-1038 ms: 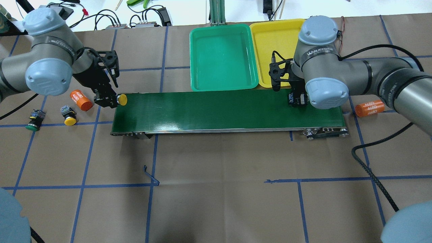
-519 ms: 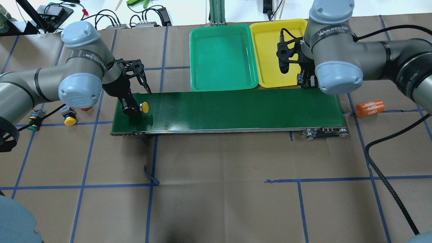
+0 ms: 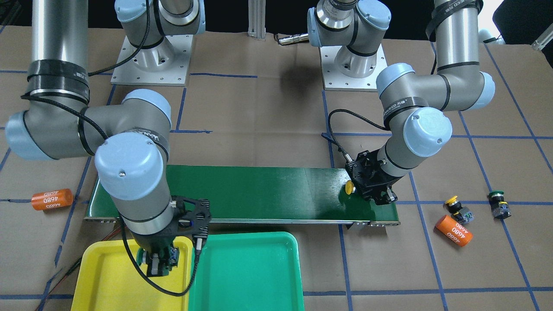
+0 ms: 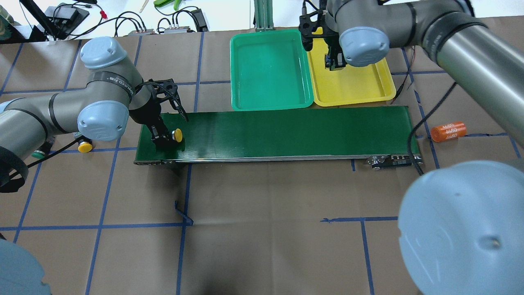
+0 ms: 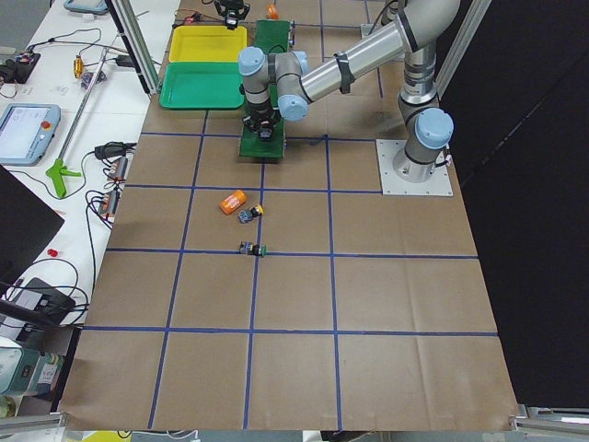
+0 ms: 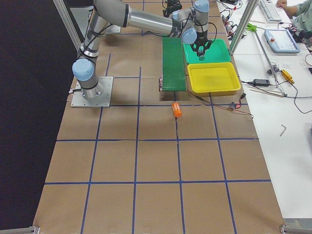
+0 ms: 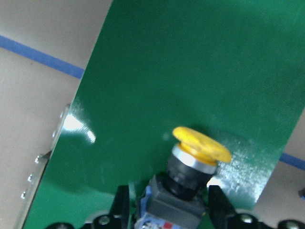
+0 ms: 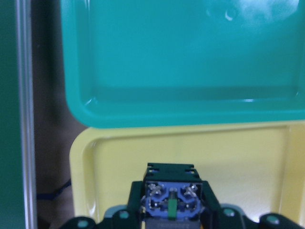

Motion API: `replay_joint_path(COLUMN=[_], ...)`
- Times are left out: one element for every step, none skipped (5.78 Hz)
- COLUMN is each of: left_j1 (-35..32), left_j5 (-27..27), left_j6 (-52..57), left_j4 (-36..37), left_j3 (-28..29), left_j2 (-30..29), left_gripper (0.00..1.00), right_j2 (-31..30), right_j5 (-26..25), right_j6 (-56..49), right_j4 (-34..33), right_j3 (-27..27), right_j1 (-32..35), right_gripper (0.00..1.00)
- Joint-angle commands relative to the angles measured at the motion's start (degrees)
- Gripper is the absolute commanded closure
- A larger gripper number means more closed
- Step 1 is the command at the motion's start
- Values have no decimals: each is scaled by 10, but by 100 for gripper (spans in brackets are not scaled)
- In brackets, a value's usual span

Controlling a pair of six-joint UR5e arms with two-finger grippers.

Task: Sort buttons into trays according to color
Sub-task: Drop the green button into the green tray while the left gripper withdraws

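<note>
Two grasps: left pincer (image 7: 169, 214) clamps yellow button (image 7: 200, 145) low over conveyor belt (image 4: 286, 131), probably to release; right pincer (image 8: 171, 206) holds green button (image 8: 170, 187) over yellow tray (image 8: 248, 157).

Robot lab: bolted arms (image 3: 151, 65), tape-gridded table (image 4: 262, 246)

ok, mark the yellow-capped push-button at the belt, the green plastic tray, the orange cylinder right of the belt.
Yellow-capped push-button (image 4: 177, 135): overhead view, its round cap.
Green plastic tray (image 4: 268, 69): overhead view, bare floor.
Orange cylinder (image 4: 448, 131): overhead view, mid-body on the lettering.
</note>
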Motion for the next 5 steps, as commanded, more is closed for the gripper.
replay_joint_path(left_j1=[8,18,70,120,144], left_j5=[38,54,69,69,69], left_j6=[8,22,110,203,294], left_j4=[-47,-79,-87,-88,-87], left_j3=[32,63,75,76,75], left_j2=[18,18,14,11,9], left_gripper=[1,1,1,1,1], right_j2=[98,118,121,120,105], right_j5=[11,54,56,56,52], right_j6=[28,25,28,29,35], right_j4=[4,-3,-3,-1,4], right_j3=[-93,-94,-92,-88,-90], right_j1=[43,43,42,42,42], right_gripper=[96,96,75,1,0])
